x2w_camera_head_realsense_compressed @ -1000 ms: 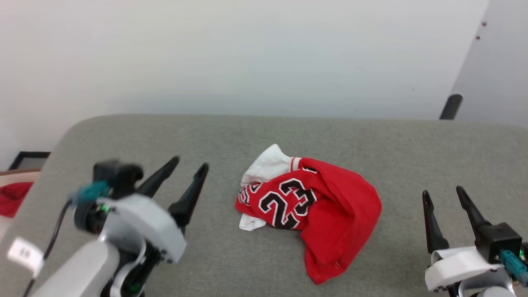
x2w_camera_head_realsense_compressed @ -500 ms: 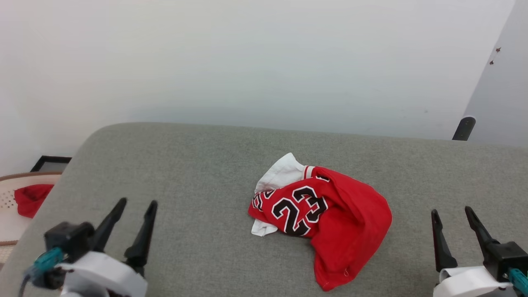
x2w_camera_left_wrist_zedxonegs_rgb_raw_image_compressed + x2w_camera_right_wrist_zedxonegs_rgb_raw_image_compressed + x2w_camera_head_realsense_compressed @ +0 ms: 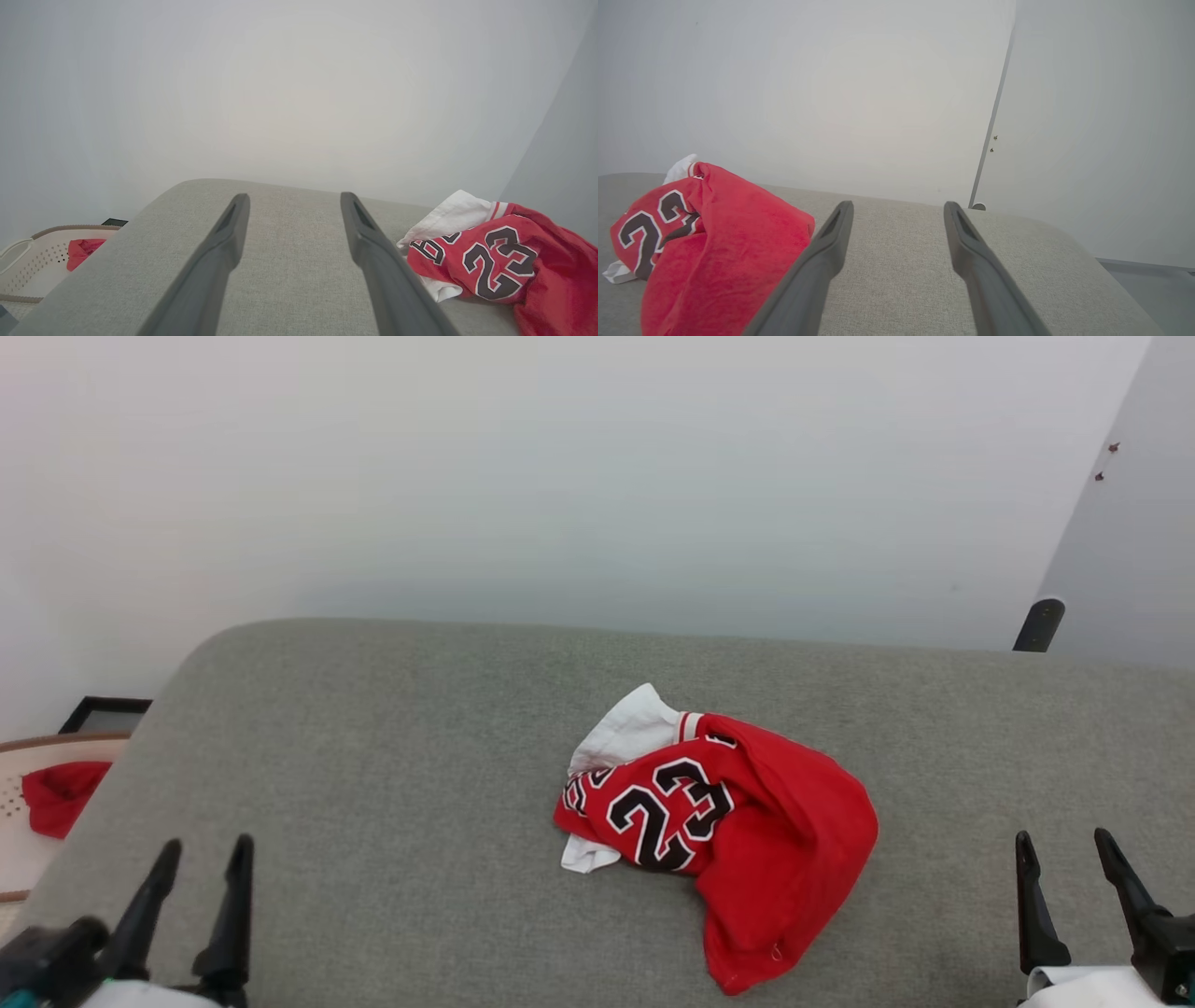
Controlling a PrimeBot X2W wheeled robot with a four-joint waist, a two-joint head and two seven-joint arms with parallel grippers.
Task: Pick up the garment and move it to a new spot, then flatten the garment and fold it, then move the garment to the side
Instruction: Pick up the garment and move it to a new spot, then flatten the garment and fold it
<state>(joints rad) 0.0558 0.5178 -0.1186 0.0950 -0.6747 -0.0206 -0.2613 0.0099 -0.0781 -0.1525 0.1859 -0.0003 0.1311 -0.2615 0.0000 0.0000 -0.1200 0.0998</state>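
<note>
The garment (image 3: 747,840), a red jersey, lies crumpled in a heap on the grey surface (image 3: 420,784). It sits between the jaws of the left gripper (image 3: 206,845) and the right gripper (image 3: 1064,837), touching neither and nearer the right pair. A black, white-edged "23" faces up, and the white inside shows at the far-left edge.

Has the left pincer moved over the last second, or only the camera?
Yes. The left pincer has drawn back toward the robot and to its left, widening its gap from the garment.

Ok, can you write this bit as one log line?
garment: crumpled on grey cushion | left fingers: open, empty | right fingers: open, empty
</note>
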